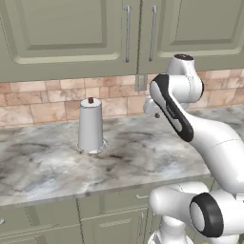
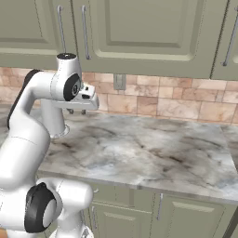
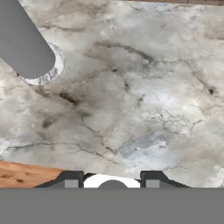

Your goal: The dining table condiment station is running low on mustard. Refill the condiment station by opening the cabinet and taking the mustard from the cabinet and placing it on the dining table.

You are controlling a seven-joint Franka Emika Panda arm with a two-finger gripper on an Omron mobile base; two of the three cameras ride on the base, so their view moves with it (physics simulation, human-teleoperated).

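The sage-green upper wall cabinet with recessed-panel doors and long vertical silver bar handles [image 1: 66,33] runs across the top of both base views, its doors shut, so the mustard cannot be seen. Below it a band of tan and terracotta stone tile backsplash [image 2: 176,102] meets the grey-white veined marble worktop [image 1: 143,157], whose front edge overhangs sage-green lower cabinet fronts [image 2: 139,214]. The white arm with dark joints rises from the base, folds at the elbow and reaches forward with its wrist bent down, so the end effector [image 2: 77,111] hangs above the worktop, apart from it and pointing down at the stone. In the hand view its two dark fingertips [image 3: 70,178] stand partly apart with nothing between them. A grey upright paper towel roll on a round silver base [image 1: 90,127] stands on the worktop just beside the end effector, toward the arm's left. To the right the marble lies bare up to the backsplash.
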